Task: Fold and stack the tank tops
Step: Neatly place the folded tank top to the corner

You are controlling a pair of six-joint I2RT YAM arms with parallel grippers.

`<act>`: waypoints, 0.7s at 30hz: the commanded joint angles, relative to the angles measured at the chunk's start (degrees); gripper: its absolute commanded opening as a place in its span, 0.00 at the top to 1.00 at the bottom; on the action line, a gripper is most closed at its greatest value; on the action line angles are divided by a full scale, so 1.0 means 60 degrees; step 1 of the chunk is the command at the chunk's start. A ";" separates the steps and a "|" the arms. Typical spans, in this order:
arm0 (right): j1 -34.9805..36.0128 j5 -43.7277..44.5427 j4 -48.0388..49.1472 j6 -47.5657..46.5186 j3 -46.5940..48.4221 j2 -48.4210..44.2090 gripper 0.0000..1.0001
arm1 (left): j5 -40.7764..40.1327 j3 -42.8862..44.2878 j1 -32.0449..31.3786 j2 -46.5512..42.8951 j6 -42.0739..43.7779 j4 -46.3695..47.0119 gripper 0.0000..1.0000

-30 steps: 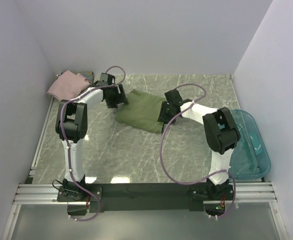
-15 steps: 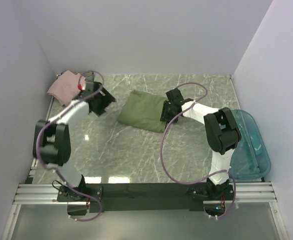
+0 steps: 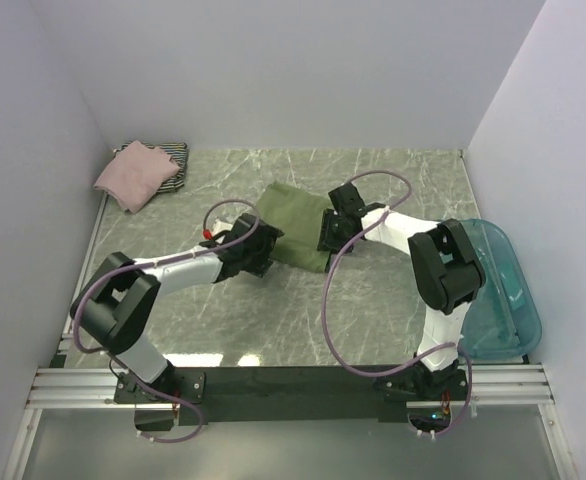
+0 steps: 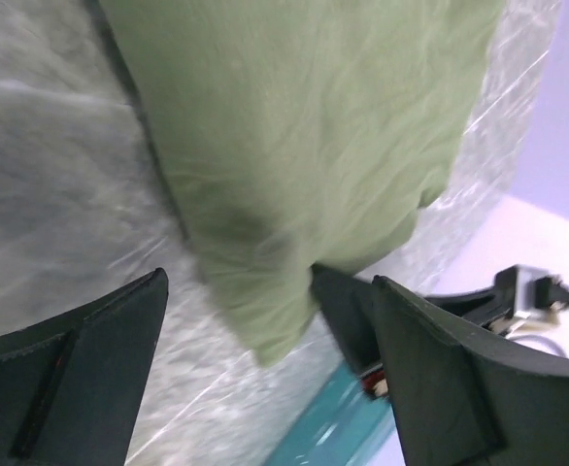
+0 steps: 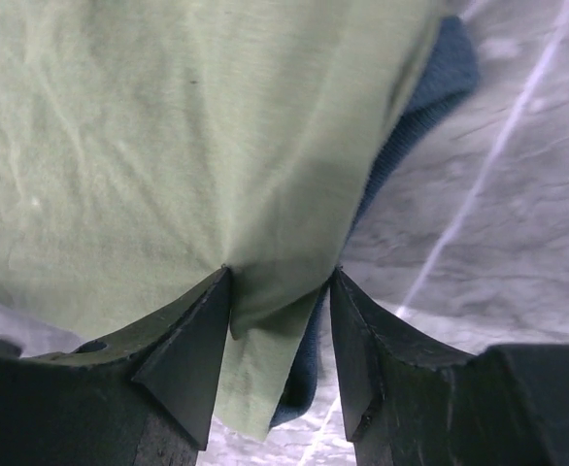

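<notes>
1. The right gripper (image 5: 281,274) is clamped down on a pinch of the olive-green tank top (image 3: 293,225). In the right wrist view the cloth bunches up between the two black fingers (image 5: 192,340), and a little flap of it hangs out below the tips.
2. Just right of that pinch, the navy trim (image 5: 430,87) peeks out from under the green fabric, lying on the marble-look table (image 3: 373,180).
3. The left gripper (image 4: 268,280) is spread wide with nothing clamped in it. It sits at the near-left corner of the same top. In the left wrist view the edge of the cloth falls in the gap between its fingers (image 4: 81,359), but I honestly can't tell whether either finger touches it.
4. The olive top itself lies as a roughly folded bundle around the middle of the table. There's a gripper at each end, the left one on the near-left corner and the right one on the right edge.
5. Over in the far-left corner is the pale pink tank top (image 3: 133,175), folded up and sitting on the black-and-white striped one (image 3: 173,155), which pokes out behind it.
6. The teal plastic tub (image 3: 503,290) sits at the right edge of the table next to the right arm, well apart from all three tops.
</notes>
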 commanded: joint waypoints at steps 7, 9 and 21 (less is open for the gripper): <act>0.0328 -0.0551 0.0211 0.0290 -0.0355 -0.0562 0.48 | -0.0677 0.0145 -0.0484 0.0562 -0.1814 0.0007 0.13; 0.0372 -0.0654 0.0328 0.0334 -0.0472 -0.0591 0.48 | -0.0694 -0.0017 -0.0470 0.0474 -0.1859 -0.0082 0.13; 0.0490 -0.0741 0.0402 0.0393 -0.0516 -0.0635 0.48 | -0.1088 0.0216 -0.0221 0.1396 -0.1318 -0.0271 0.19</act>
